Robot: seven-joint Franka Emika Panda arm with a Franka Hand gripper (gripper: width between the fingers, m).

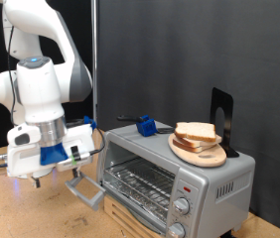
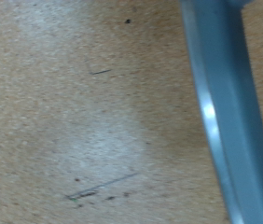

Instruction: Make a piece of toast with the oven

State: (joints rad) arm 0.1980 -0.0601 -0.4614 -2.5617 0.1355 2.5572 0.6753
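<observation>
The silver-grey oven (image 1: 214, 178) stands at the exterior view's right, with two knobs (image 1: 183, 207) on its front. Its glass door is lowered open, showing the wire rack (image 1: 140, 181), and the door handle (image 1: 84, 188) sticks out toward the exterior view's left. Bread slices (image 1: 196, 133) with tan crusts lie stacked on a round wooden board (image 1: 211, 156) on top of the oven; none is in the gripper. My gripper (image 1: 43, 178) hangs low over the wooden table, just beside the handle. In the wrist view no fingers show, only the table and a grey bar (image 2: 223, 103).
A blue object (image 1: 146, 126) with a black part lies on top of the oven. A black stand (image 1: 222, 117) rises at the oven's back right. A black curtain forms the backdrop. The wooden table (image 1: 21, 213) stretches under the arm.
</observation>
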